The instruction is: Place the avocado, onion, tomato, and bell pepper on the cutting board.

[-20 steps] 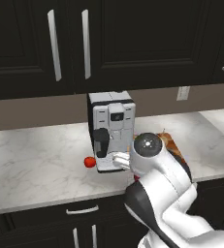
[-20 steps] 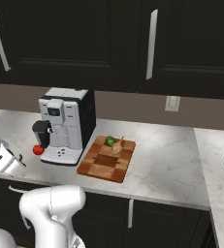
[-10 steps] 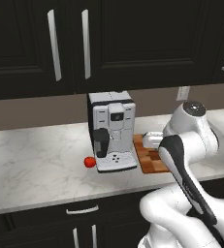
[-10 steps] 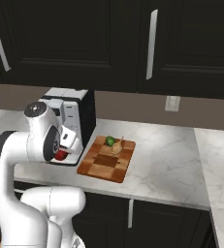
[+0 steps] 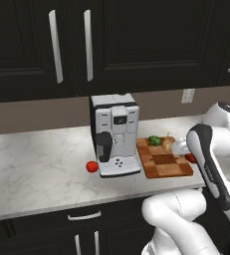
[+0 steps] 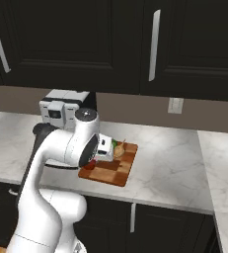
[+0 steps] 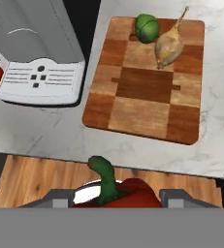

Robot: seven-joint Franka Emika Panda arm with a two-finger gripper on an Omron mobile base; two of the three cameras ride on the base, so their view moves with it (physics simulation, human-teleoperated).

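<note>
Gripper point(image 7: 117, 196) closed on the bell pepper point(image 7: 120, 193), green stem up, held in the air near the front edge of the counter point(image 5: 37, 169). Cutting board point(image 7: 147, 92) sits right of the coffee machine point(image 5: 115, 134). Avocado point(image 7: 147, 27) and onion point(image 7: 169, 48) lie side by side at the board's far end. Tomato point(image 5: 92, 166) rests on the counter just left of the machine's base, off the board.

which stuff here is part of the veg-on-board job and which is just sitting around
Part of the job:
- patchwork reddish-brown wooden cutting board
- glossy green avocado, on the board
- tan onion with pointed stem, on the board
- dark red bell pepper, held in the jaws
- bright red round tomato, on the counter

Just sitting around:
- white coffee machine
</note>
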